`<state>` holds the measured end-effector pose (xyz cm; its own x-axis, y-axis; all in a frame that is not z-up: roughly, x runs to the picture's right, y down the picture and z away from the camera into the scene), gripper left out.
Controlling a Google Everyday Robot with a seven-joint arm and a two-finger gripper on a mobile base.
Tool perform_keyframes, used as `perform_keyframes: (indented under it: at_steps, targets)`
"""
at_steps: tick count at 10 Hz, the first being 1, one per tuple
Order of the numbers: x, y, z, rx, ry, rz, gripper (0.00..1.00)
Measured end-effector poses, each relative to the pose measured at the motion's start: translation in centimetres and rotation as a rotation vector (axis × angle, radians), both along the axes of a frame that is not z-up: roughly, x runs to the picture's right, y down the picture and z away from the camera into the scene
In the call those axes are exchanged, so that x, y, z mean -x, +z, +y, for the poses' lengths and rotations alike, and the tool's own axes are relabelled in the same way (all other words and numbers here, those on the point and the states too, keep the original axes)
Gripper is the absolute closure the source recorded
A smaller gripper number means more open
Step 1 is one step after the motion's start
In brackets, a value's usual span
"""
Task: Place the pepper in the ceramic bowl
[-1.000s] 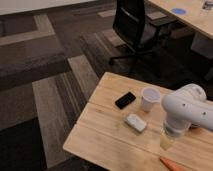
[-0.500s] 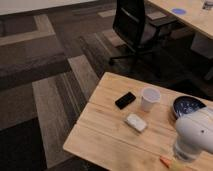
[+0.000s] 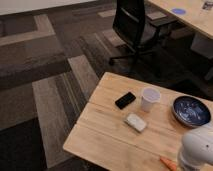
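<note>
Since half a second ago the white arm housing [image 3: 198, 149] has sunk toward the frame's 5 o'clock corner, so the ceramic bowl [image 3: 191, 111], partly covered then, now shows its whole dark rim. The gripper sits somewhere below that housing, hidden or cut off by the frame edge, and I cannot tell whether it is wide, narrow or holding anything. The pepper [image 3: 168, 163] lies in about the same spot on the wooden table [image 3: 105, 131], near the front edge, just beside the housing at its 9 o'clock and well apart from the bowl, at the bowl's 7 o'clock. A white paper cup [image 3: 150, 99] stands at the bowl's 9 o'clock, with a black phone [image 3: 125, 100] at the cup's 9 o'clock and a small pale flat object [image 3: 135, 122] at its 7 o'clock. A black office chair [image 3: 135, 30] stands on the carpet at 12 o'clock.
</note>
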<state>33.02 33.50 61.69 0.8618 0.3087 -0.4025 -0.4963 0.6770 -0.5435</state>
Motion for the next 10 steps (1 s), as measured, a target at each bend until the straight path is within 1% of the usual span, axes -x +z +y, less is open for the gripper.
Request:
perform_keyframes:
  at_steps: [1,3,6,7,8,9,10]
  targets:
    - [-0.1,0.4,0.4,-0.002,0.003,0.0,0.35]
    - [-0.7,1.0,1.5,-0.008,0.016,0.016,0.35]
    - [-0.6,1.5,2.6,0.001,0.019,0.018,0.35]
    - [-0.6,1.6,3.2,0.012,0.027,0.021,0.35]
    - [-0.7,1.7,3.3,0.015,0.032,0.026,0.37]
    - [-0.8,1.9,3.3,0.012,0.032,0.03,0.54]
    - [-0.5,1.9,3.2,0.004,0.032,0.018,0.68]
